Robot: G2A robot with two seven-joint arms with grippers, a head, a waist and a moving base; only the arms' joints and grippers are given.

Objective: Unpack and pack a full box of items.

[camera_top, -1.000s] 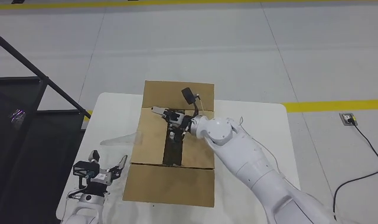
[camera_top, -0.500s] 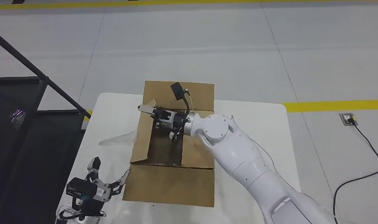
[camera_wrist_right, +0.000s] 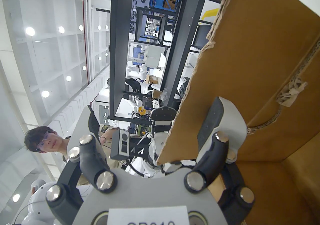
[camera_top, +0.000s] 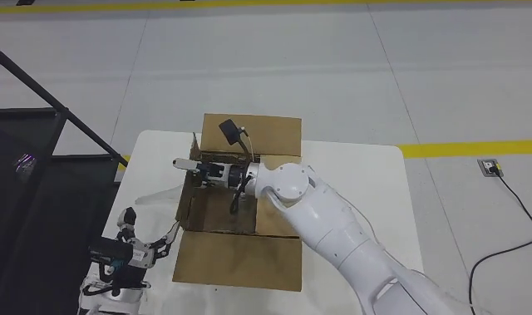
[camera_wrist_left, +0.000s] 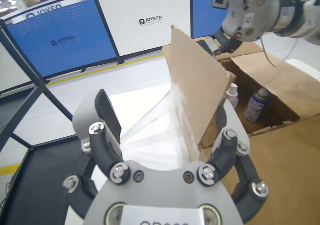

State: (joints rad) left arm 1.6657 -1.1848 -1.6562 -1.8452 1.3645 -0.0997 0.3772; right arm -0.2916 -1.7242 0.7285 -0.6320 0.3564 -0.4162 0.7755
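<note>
A cardboard box (camera_top: 241,261) stands mid-table with its front and back flaps folded out. Its left flap (camera_top: 189,200) stands nearly upright. My right gripper (camera_top: 184,164) is open at that flap's top edge. In the right wrist view the flap (camera_wrist_right: 250,61) runs between the fingers, and one finger (camera_wrist_right: 220,121) lies on its inner face. My left gripper (camera_wrist_left: 165,116) hangs open near the table's front left corner, facing the flap's (camera_wrist_left: 197,86) outer side without touching it. Inside the box stand a purple can (camera_wrist_left: 257,106) and a white spray bottle (camera_wrist_left: 231,91).
A clear plastic sheet (camera_top: 158,199) lies on the white table (camera_top: 366,182) just left of the box. A black metal rack (camera_top: 33,190) stands off the table's left edge. The right part of the table is bare.
The right gripper has swept left across the box, swinging the left flap from flat over the opening to nearly upright. The left gripper has risen a little.
</note>
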